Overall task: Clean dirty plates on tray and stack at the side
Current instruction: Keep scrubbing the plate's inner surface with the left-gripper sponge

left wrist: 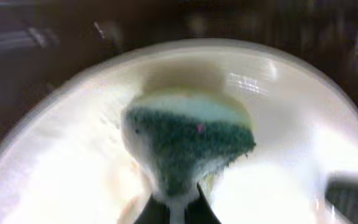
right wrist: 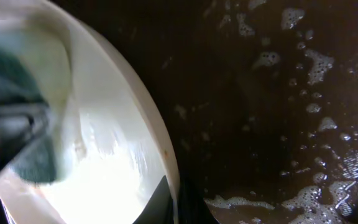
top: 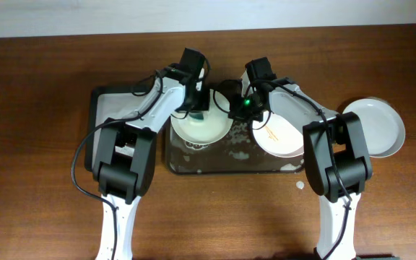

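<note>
Black tray [top: 105, 108]: to the outer left of the left pincer, largely hidden under that arm; what lies in it cannot be made out.

Left pincer [top: 198, 110]: pressed together on a sponge, and pointed down into the plate below it.

Sponge [left wrist: 188, 146]: pinched by its near edge between the left pincer's fingertips. It is dark green with a pale, soapy upper side, and it lies flat against the inside of the plate.

Scrubbed plate [top: 197, 131]: right under the left pincer, in the left half of the brown tray. It is white and glossy, and its right rim lies between the right pincer's fingertips.

Brown tray [top: 230, 162]: beneath both pincers, wet and dark, with patches of foam [right wrist: 303, 199] scattered over the floor beside the right pincer.

Right pincer [top: 243, 110]: closed on the rim of the scrubbed plate. One finger shows on the plate's inner side, while the outer one is hard to separate from the dark tray. It sits close beside the left pincer, and a green light glows on its body.

Streaked plate [top: 280, 137]: just to the outer right of the right pincer, in the right half of the brown tray. It is partly covered by the right arm and has thin orange marks on its face.

Side plate [top: 378, 126]: well off to the right of the right pincer, outside the brown tray, flat on the table [top: 35, 144] and plain white.
</note>
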`<state>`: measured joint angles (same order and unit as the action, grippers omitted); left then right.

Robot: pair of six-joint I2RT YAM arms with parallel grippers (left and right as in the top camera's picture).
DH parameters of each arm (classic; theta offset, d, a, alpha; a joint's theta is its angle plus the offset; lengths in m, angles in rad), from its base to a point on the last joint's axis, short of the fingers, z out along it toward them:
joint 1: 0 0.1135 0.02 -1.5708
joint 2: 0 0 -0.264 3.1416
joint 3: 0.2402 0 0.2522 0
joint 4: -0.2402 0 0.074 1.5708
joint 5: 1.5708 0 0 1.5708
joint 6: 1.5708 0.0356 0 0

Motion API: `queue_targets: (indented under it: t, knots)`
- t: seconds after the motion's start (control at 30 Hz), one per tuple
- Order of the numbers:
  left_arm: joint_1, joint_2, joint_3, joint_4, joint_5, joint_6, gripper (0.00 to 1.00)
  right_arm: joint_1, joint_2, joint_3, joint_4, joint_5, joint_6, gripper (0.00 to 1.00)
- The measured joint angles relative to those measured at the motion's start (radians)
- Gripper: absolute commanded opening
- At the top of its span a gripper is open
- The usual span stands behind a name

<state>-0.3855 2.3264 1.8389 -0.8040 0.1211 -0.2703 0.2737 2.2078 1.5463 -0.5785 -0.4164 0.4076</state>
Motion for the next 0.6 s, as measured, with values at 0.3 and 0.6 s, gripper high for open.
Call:
queue_targets:
  t: [0.3,0.6]
  knots:
    - [-0.002,-0.005,0.011,-0.195,0.053,0.212,0.0,0.0,0.0,0.0,-0.001,0.0,-0.019,0.04]
    - [-0.03,-0.01,0.001,-0.15,-0.414,0.032,0.0,0.0,0.0,0.0,-0.002,-0.001,-0.018,0.04]
